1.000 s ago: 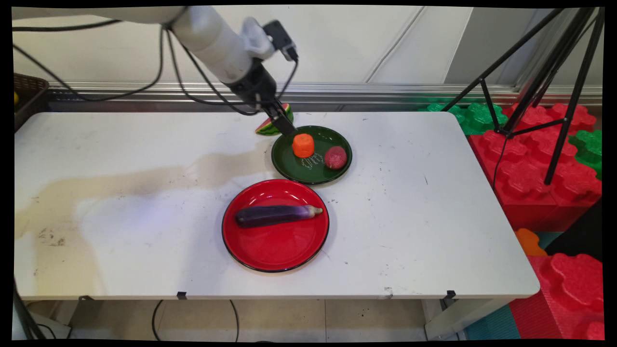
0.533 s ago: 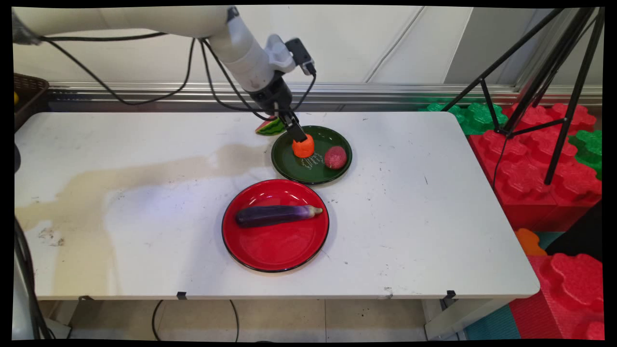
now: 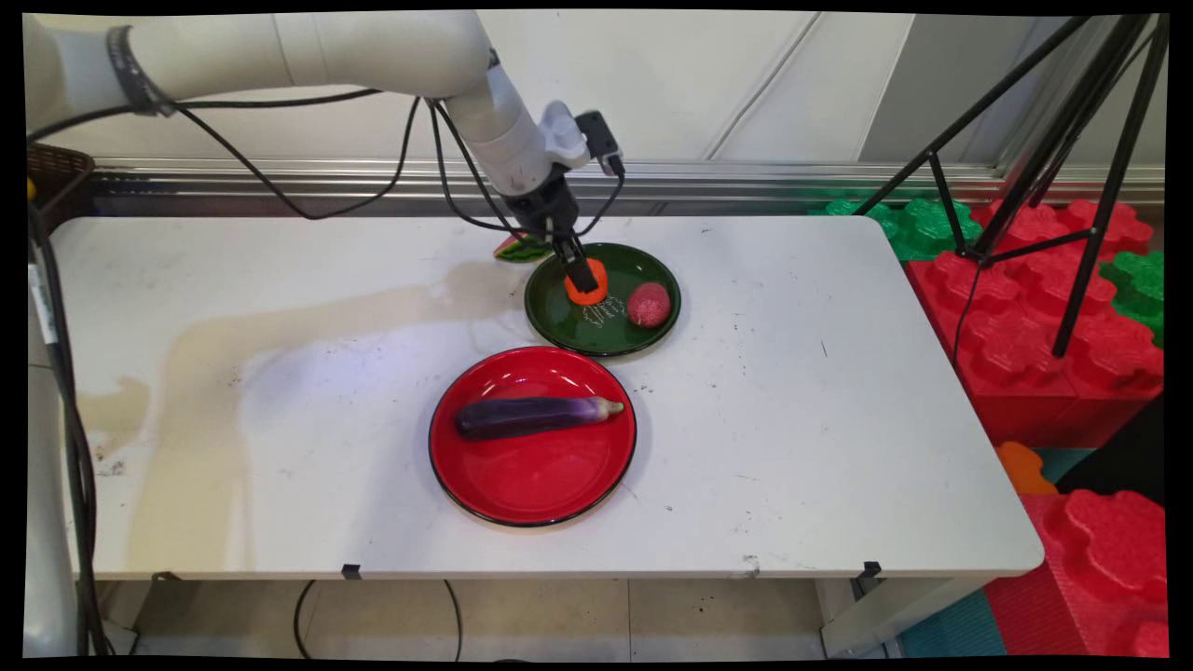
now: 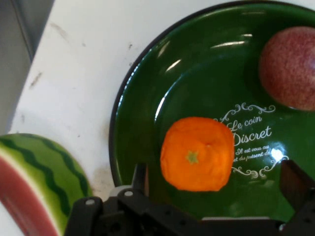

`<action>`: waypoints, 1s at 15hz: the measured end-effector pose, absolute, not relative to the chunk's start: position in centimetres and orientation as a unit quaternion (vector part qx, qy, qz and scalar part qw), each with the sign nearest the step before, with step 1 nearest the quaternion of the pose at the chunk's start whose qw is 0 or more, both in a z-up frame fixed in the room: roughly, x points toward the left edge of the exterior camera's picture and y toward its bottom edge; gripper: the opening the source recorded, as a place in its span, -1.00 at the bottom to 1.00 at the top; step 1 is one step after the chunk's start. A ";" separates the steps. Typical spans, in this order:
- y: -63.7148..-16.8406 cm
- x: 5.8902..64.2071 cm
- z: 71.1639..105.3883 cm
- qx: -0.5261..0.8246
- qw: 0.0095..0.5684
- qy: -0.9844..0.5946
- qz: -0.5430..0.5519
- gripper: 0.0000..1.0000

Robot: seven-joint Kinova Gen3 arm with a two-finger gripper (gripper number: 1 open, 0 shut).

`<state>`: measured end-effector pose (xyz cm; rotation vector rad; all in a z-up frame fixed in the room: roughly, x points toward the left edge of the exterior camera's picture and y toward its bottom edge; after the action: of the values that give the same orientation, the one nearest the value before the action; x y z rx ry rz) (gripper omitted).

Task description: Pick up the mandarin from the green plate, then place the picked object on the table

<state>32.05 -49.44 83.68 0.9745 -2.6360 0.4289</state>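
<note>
Orange and round, the tangerine sits on the green plate, directly under the hand. The hand's fingers stand spread, one on each side of the fruit and not touching it, so the hand grips nothing. White script on the green plate just beside the tangerine reads "Le coin Discret" (a smaller line below it is too fine to read). A reddish round fruit lies on the same plate, beyond that writing. Off the green plate's rim, a watermelon slice rests on the white table. Nearer the camera than the green plate, a red plate carries an eggplant.
</note>
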 end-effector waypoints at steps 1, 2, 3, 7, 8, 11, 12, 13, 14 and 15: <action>-49.8 32.0 83.2 0.336 0.147 -0.919 0.146 1.00; -50.0 32.0 82.9 0.334 0.147 -0.920 0.144 1.00; -50.2 32.0 82.5 0.332 0.147 -0.921 0.142 1.00; -51.2 32.0 81.1 0.326 0.148 -0.924 0.136 1.00; -51.3 32.1 80.9 0.326 0.148 -0.924 0.134 1.00; -51.6 32.3 80.3 0.325 0.150 -0.924 0.133 -1.00; -51.6 32.3 80.3 0.324 0.151 -0.924 0.133 -1.00; -51.6 32.5 80.3 0.324 0.154 -0.924 0.135 -1.00; -51.6 32.5 80.3 0.323 0.156 -0.923 0.135 -1.00; -51.5 32.6 80.5 0.322 0.161 -0.923 0.137 -1.00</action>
<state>32.61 -51.51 80.49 0.9199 -2.6358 0.3915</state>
